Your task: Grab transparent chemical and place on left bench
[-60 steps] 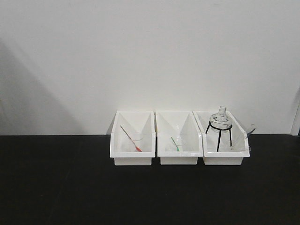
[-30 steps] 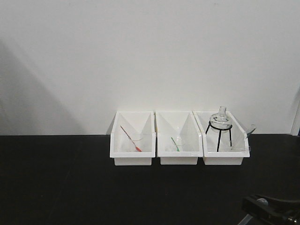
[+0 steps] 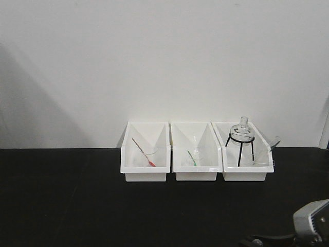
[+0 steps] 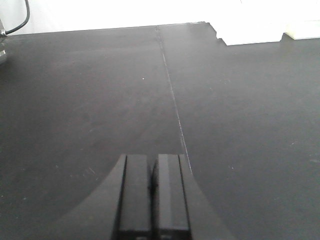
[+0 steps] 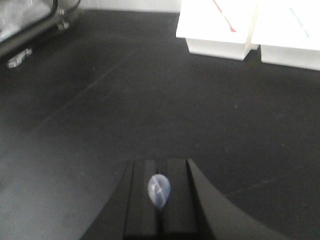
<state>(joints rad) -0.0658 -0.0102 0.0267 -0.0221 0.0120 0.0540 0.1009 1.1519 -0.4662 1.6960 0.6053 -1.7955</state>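
Reaching comes first: I lower my right gripper (image 5: pixel 159 220), pinched tight on nothing, and open it wide. My left gripper (image 4: pixel 153 222) is closed too. The transparent chemical (image 3: pixel 263 156) sits in the right bin (image 3: pixel 245 175), beside the flask (image 3: pixel 241 135).

no legible text, labels or numbers in any view.

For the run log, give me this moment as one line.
left gripper: shut, empty | right gripper: shut, empty | transparent chemical: untouched in right bin | left bench: bare
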